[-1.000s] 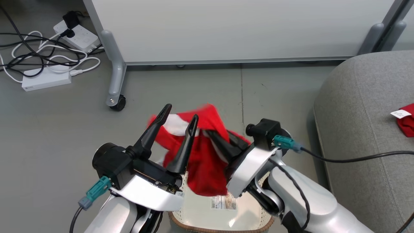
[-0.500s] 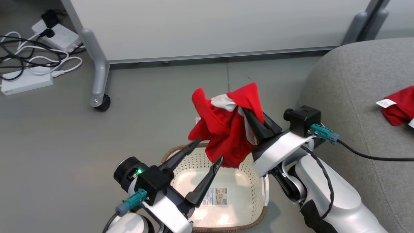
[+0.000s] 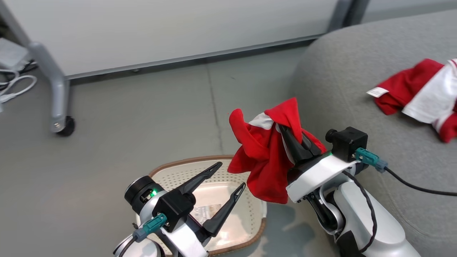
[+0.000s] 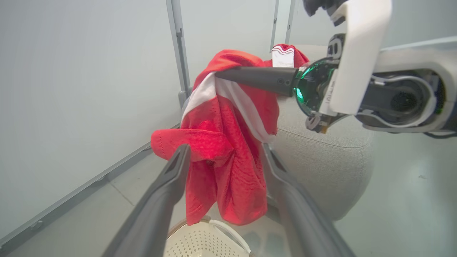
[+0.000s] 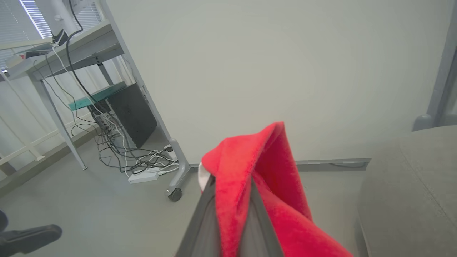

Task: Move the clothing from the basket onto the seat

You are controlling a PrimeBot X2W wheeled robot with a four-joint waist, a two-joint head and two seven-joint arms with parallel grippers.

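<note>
My right gripper (image 3: 291,134) is shut on a bunched red garment with white trim (image 3: 264,157), which hangs in the air over the basket's far right corner, beside the seat's front edge. In the right wrist view the red cloth (image 5: 257,160) drapes over that gripper (image 5: 232,184). My left gripper (image 3: 231,174) stands open and empty above the cream basket (image 3: 171,167), just below and left of the hanging cloth (image 4: 228,142). The basket's base with its paper label shows bare. A second red and white garment (image 3: 417,92) lies on the grey seat (image 3: 357,89).
A white partition panel on a wheeled grey leg (image 3: 59,121) stands behind the basket, with cables (image 3: 14,85) at the far left. A desk with a dark computer case (image 5: 132,114) stands further left. Grey floor lies between the basket and the panel.
The head camera has turned right, bringing more of the seat into view. My right gripper has carried the hanging garment toward the seat. My left gripper has dropped back over the basket.
</note>
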